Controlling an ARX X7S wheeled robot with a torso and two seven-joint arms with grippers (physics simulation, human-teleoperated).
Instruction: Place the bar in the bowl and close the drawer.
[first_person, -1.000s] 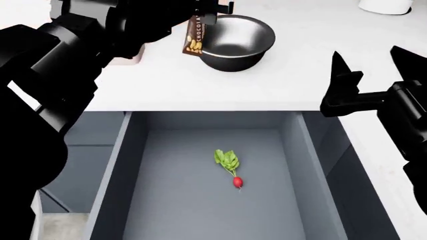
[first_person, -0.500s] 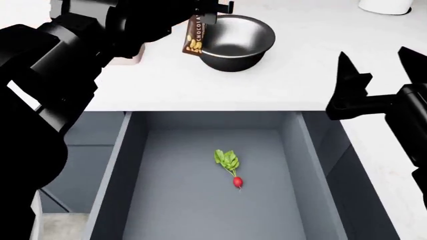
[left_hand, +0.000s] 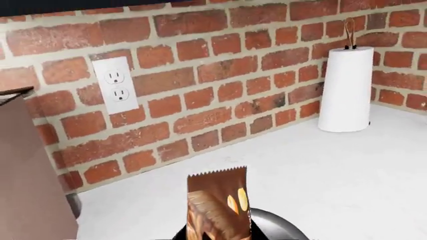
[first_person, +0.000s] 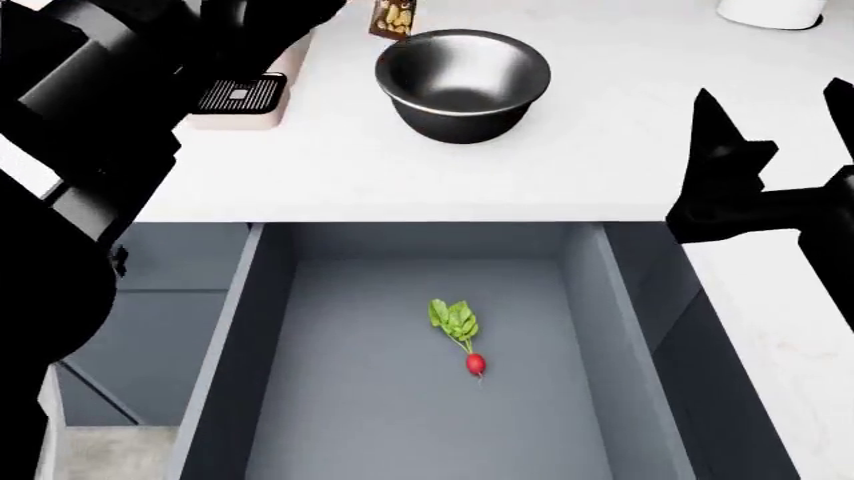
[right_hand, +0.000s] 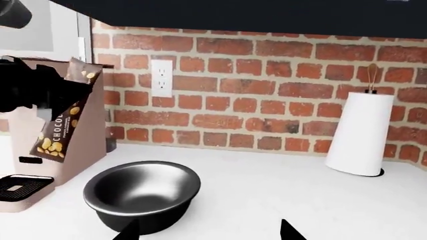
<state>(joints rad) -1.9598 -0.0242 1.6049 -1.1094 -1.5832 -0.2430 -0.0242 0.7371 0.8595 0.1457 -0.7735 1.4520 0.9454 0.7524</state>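
The dark-brown bar (first_person: 394, 17) hangs upright in the air, just left of the dark steel bowl (first_person: 463, 85) and above its rim level. My left gripper (left_hand: 215, 236) is shut on the bar's upper end. The right wrist view shows the bar (right_hand: 63, 120) beside the bowl (right_hand: 143, 192), in front of the coffee machine. The blue-grey drawer (first_person: 360, 430) stands wide open below the counter. My right gripper (first_person: 781, 130) hovers open over the counter at the right, with nothing between its fingers (right_hand: 288, 231).
A red radish with green leaves (first_person: 463, 337) lies in the drawer. A pink coffee machine (first_person: 240, 95) stands left of the bowl. A paper towel roll (right_hand: 360, 132) stands at the back right by the brick wall.
My left arm has lifted the bar higher and farther back, off the bowl's left rim. The right gripper has drifted slightly right.
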